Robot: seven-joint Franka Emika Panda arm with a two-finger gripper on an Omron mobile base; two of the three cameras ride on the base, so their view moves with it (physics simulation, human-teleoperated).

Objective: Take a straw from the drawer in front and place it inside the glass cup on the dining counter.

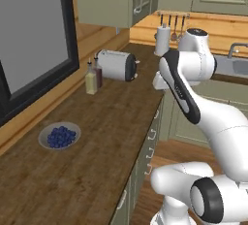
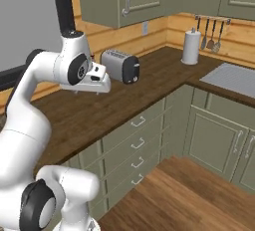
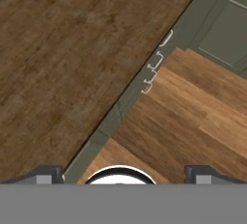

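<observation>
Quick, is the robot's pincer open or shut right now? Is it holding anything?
Pincer: open wide, holding nothing; it hangs above the edge of the dark-brown wooden worktop.

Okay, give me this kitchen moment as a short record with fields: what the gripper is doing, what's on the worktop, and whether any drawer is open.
gripper: open, holding nothing, above the worktop edge
worktop: dark wood, carries the items below
toaster: silver, near the back wall
bottles: two, beside the toaster
bowl: holds blue berries
paper towel roll: upright, in the corner
stacked drawers: all shut
straw, cup: not seen
</observation>
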